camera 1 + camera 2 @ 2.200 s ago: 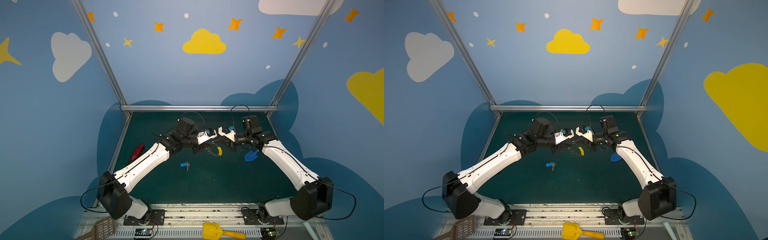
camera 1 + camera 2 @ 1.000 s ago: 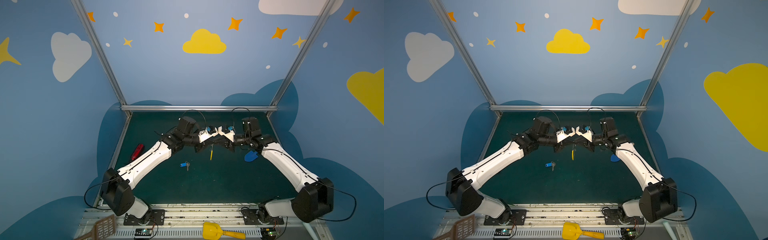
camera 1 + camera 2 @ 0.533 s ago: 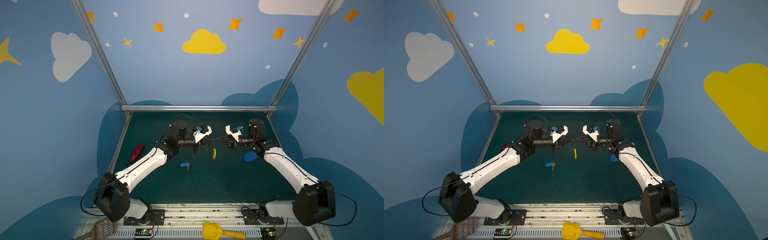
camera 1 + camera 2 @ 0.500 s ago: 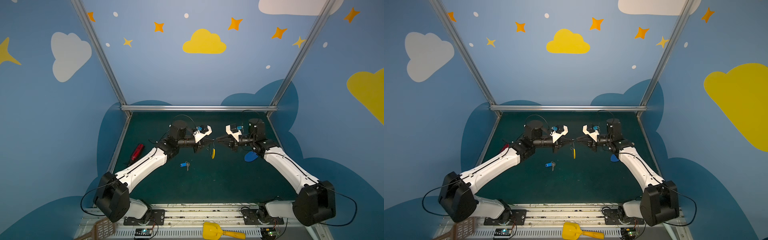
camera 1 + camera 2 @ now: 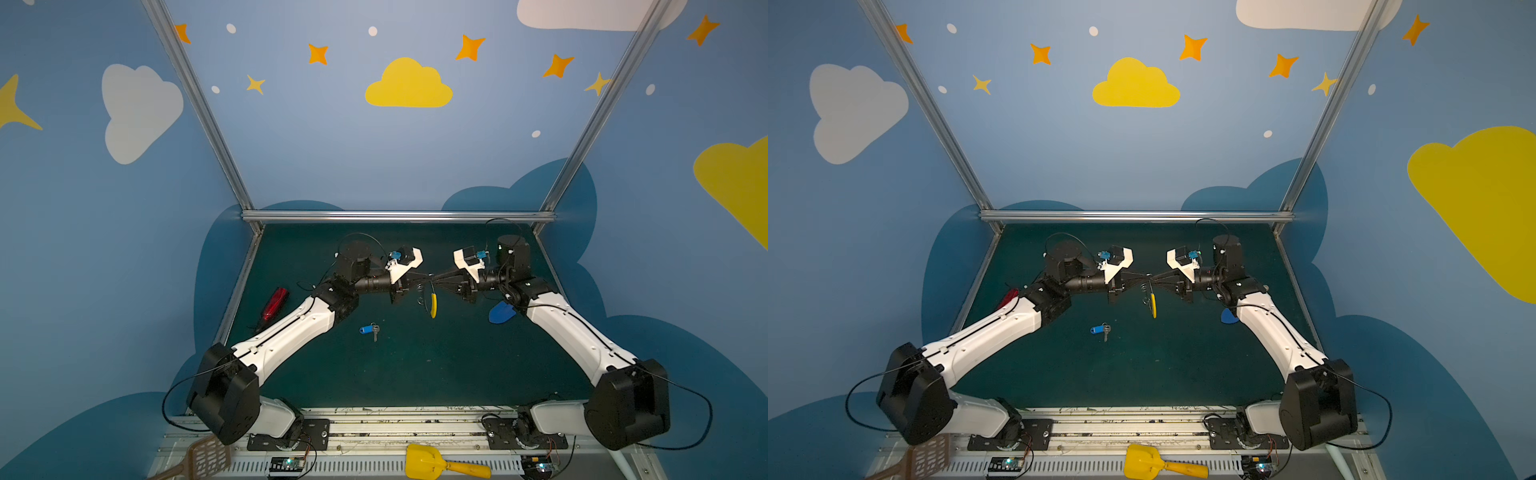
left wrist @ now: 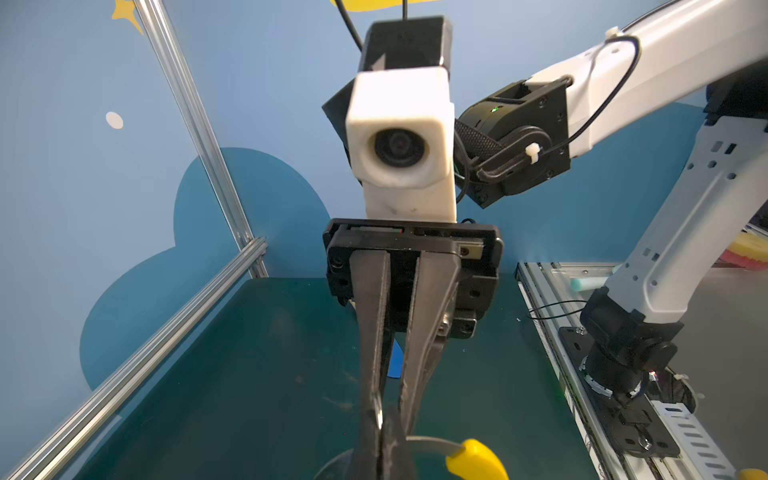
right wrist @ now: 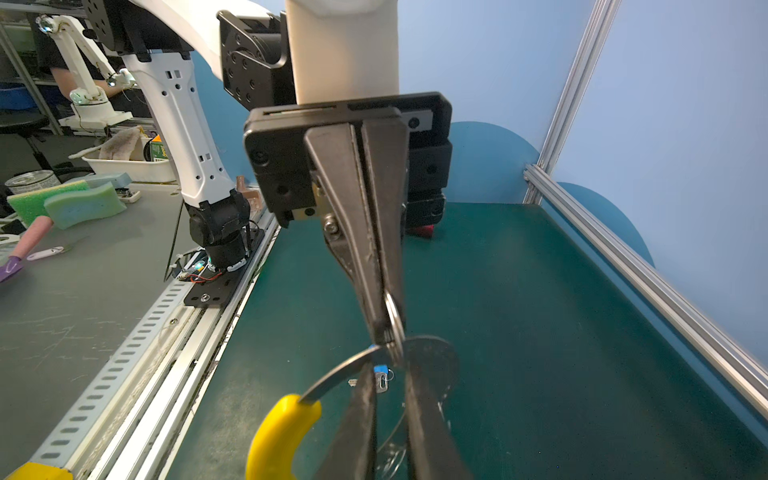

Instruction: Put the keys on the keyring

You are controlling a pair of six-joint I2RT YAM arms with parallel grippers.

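The keyring [image 5: 433, 305] [image 5: 1153, 305], a grey hoop with a yellow sleeve, hangs edge-on above the green mat between both arms. My left gripper [image 5: 428, 281] [image 6: 381, 440] is shut on its upper rim [image 7: 336, 374], where a small wire ring also sits. My right gripper [image 5: 435, 283] [image 7: 390, 361] faces it tip to tip. Its fingers flank that same spot with a narrow see-through gap, and I cannot tell whether they touch the hoop. The keys [image 5: 369, 329] [image 5: 1100, 329], a silver key on a blue tag, lie loose on the mat in front of the left wrist.
A blue toy shovel [image 5: 501, 312] lies on the mat under the right forearm. A red object [image 5: 274, 303] is near the left wall. A yellow scoop [image 5: 440, 465] and a brown slotted spatula [image 5: 203, 459] rest on the front rail. A metal bar [image 5: 395, 216] bounds the back.
Since a second ago both wrists have drawn back from each other, leaving only the fingertips meeting. The hoop has turned edge-on. The right fingers have narrowed. The keys have not moved.
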